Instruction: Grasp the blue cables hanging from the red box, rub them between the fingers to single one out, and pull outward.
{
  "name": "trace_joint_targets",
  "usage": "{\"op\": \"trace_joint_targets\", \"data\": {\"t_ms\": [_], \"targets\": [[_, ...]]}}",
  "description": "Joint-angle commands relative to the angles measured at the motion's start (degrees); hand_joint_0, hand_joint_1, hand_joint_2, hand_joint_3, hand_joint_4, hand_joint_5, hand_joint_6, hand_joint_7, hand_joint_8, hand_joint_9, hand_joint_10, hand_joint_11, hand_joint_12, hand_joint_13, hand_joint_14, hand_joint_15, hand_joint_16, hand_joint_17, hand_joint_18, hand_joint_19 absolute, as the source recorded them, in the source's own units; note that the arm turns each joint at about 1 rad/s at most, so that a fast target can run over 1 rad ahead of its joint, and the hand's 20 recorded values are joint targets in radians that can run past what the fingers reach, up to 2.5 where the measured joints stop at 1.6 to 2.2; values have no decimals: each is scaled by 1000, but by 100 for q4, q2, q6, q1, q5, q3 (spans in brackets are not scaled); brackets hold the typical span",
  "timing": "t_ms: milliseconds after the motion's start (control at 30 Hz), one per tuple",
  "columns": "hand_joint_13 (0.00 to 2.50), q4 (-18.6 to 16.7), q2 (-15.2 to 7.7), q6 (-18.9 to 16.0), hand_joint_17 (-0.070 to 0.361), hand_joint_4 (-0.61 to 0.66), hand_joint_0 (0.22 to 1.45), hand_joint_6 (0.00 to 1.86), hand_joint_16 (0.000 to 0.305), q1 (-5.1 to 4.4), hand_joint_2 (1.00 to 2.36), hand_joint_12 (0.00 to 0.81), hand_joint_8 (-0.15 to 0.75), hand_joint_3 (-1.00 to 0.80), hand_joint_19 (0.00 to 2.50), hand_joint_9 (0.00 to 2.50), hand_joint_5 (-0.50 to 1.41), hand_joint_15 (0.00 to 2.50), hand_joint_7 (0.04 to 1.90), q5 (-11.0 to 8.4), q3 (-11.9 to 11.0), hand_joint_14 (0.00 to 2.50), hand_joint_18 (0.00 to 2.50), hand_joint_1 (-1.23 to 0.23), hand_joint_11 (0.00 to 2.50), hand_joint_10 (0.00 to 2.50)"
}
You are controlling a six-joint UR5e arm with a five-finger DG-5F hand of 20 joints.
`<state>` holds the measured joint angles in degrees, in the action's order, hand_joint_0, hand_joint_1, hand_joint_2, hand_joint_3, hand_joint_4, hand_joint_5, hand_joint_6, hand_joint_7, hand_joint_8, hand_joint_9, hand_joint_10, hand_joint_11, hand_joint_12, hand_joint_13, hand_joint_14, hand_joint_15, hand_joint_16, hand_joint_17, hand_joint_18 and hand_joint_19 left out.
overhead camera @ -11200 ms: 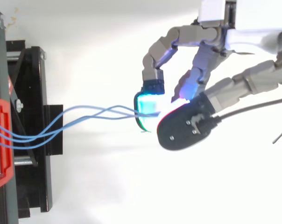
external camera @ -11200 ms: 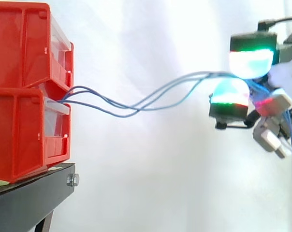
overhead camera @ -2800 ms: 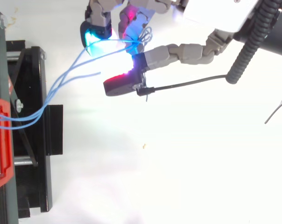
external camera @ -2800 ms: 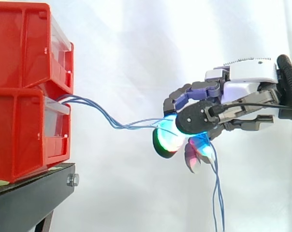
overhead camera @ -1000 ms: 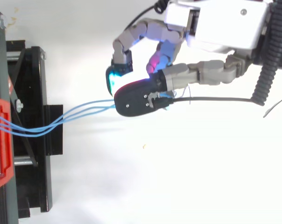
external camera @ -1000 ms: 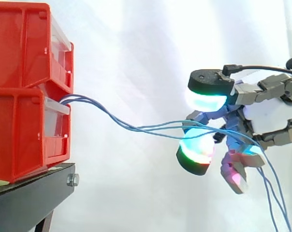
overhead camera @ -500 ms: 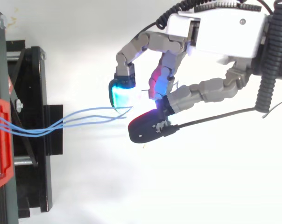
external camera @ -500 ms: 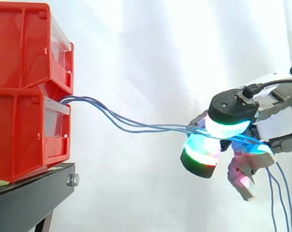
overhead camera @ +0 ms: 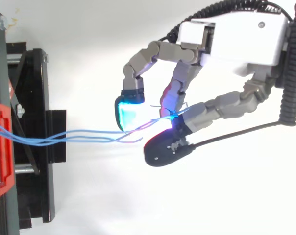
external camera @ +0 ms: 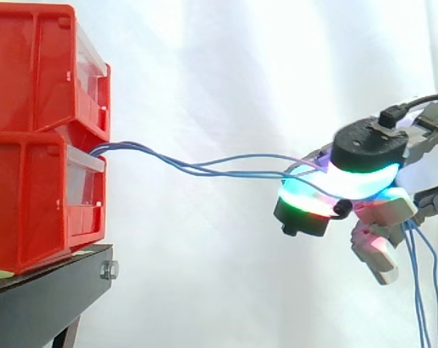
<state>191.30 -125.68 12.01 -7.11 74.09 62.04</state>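
Note:
Several thin blue cables (external camera: pixel 204 165) run from the gap between the two stacked red bins (external camera: pixel 38 138) rightward, nearly level, to my hand (external camera: pixel 364 174). In the top view the same blue cables (overhead camera: pixel 84 134) leave the red bin (overhead camera: pixel 1 147) at the left edge and end between my fingertips. My hand (overhead camera: pixel 236 39) comes from the upper right, its fingers and thumb curled, with the glowing pads (overhead camera: pixel 129 112) pinching the cables. Loose cable ends (external camera: pixel 422 290) hang down behind the hand at the right.
The bins rest on a black stand (external camera: pixel 45 297) at the lower left, seen as a black frame (overhead camera: pixel 33 137) from above. A white curtain is behind, and a white surface lies below the hand.
In the last second my hand has closed a little around the cables. The cables now run straighter and more level.

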Motion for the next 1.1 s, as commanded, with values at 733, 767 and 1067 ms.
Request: {"op": "trace_joint_targets", "data": {"t_ms": [733, 767, 1067], "targets": [[1064, 865, 0, -59, 115, 52, 522, 850, 51, 34, 1000, 347, 246, -500, 697, 1438, -128, 777, 996, 27, -702, 33, 852, -617, 892, 23], [1064, 892, 0, -59, 115, 52, 520, 849, 51, 34, 1000, 350, 249, -500, 695, 1434, -127, 771, 1000, 27, -755, 33, 850, -614, 897, 21], [1062, 883, 0, -59, 119, 54, 496, 847, 53, 34, 1000, 357, 250, -500, 698, 1427, -128, 773, 1007, 35, -825, 32, 841, -604, 888, 23]]}}
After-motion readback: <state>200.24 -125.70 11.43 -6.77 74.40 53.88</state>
